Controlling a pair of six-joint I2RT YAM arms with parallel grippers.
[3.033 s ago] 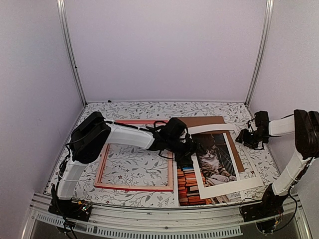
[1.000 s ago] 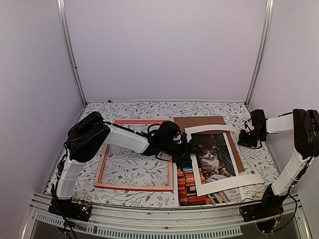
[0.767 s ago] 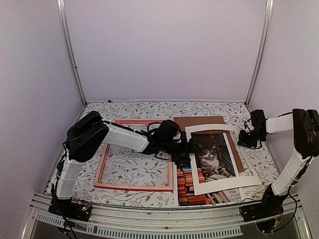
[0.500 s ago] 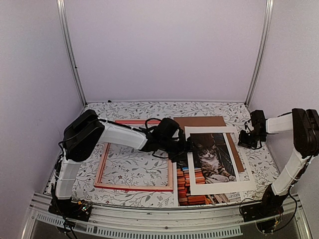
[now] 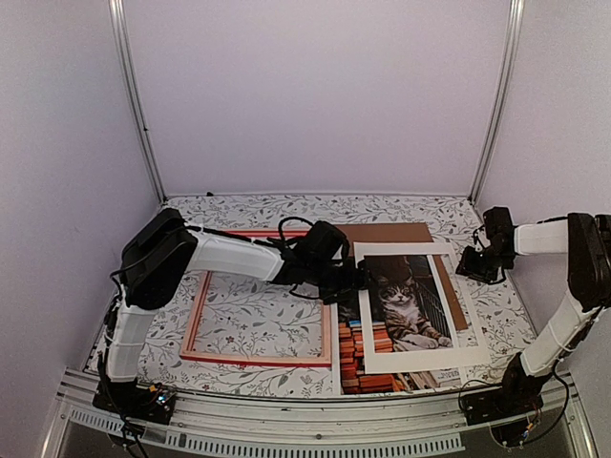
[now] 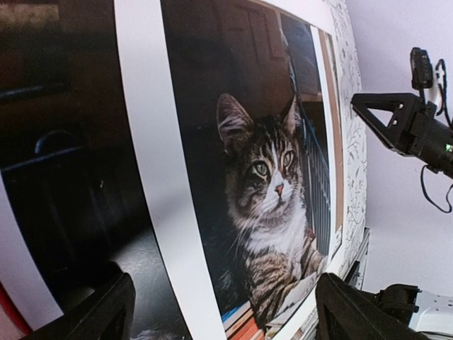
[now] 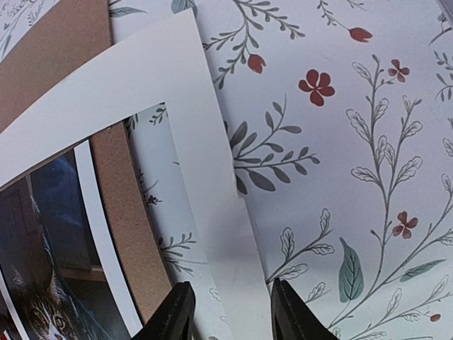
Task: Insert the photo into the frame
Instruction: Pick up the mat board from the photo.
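Photo (image 5: pixel 406 305) first, seen from above: it lies flat on the right of the table (image 5: pixel 286 210), over a brown board (image 5: pixel 382 232) and under a white mat (image 5: pixel 420 358), its stacked books poking out at the near edge. The red frame (image 5: pixel 195 315) lies just to its left, nothing in it. The left gripper (image 5: pixel 358 279) reaches over the frame to the photo's left edge; the right gripper (image 5: pixel 474 265) hangs by the mat's far right corner

From the left wrist, that gripper (image 6: pixel 223 297) is spread wide and holds nothing, the cat's face (image 6: pixel 262 184) right below

From the right wrist, the gripper (image 7: pixel 230 312) is partly open, the mat's strip (image 7: pixel 212 198) running between its fingers, nothing lifted

I'd say the sheets are being sorted and the photo isn't in yet. Next the mat must come off without dragging the print, then the print goes left into the frame
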